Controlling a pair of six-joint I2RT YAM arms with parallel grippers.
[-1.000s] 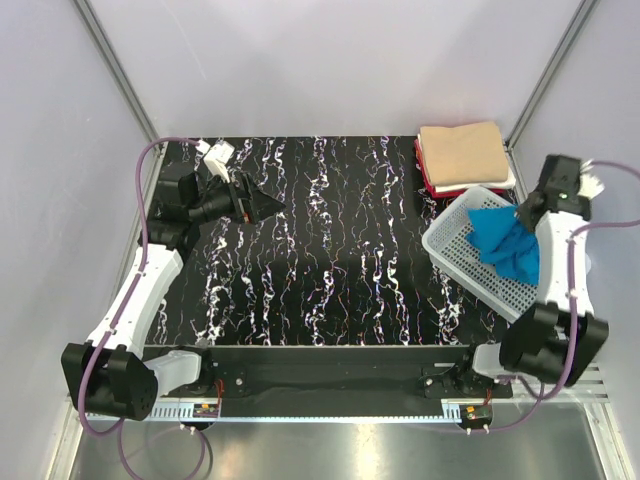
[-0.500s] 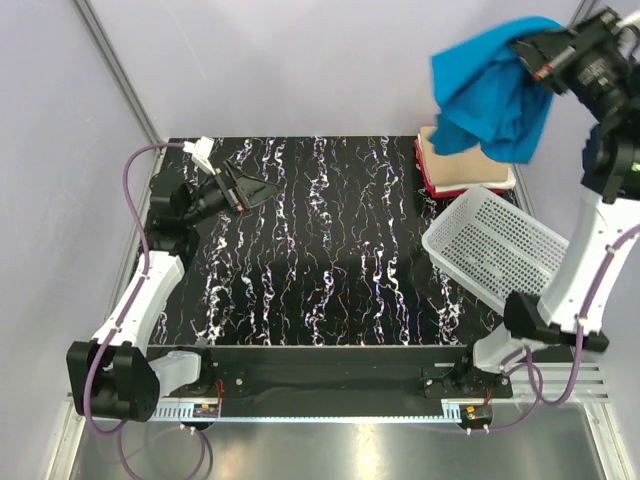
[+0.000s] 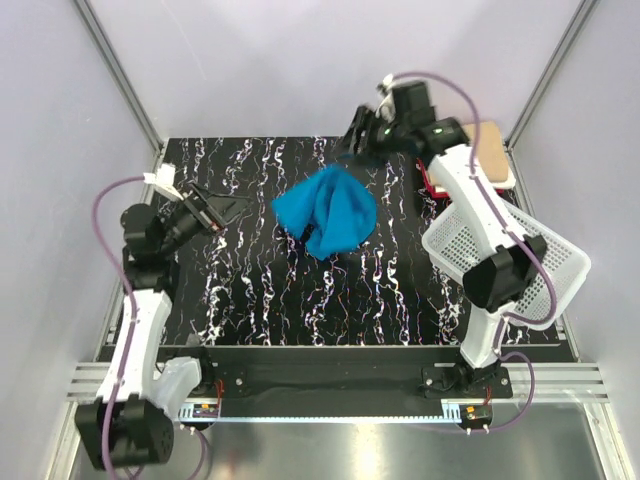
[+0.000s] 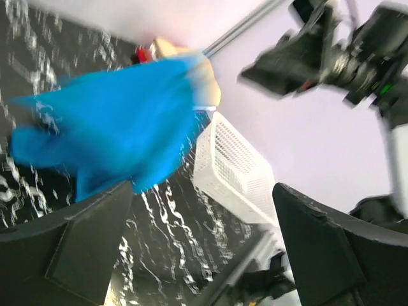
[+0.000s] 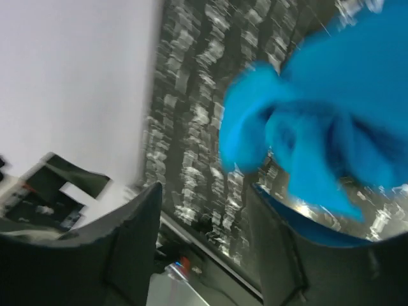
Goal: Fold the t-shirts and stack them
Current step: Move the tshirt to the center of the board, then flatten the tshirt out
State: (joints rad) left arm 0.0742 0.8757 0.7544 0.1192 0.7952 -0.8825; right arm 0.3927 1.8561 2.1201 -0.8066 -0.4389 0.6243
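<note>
Right claw [image 5: 204, 194] hovers with jaws parted and empty, the turquoise t-shirt [image 3: 325, 210] in the air above the middle of the table [image 3: 250, 290], likely for room to fold.

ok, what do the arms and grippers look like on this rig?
The left arm and right arm have white shell links between black joint housings, with a purple cable looping along each. The left gripper and right gripper are black; their fingers are dark, flat, wedge-shaped plates.
</note>
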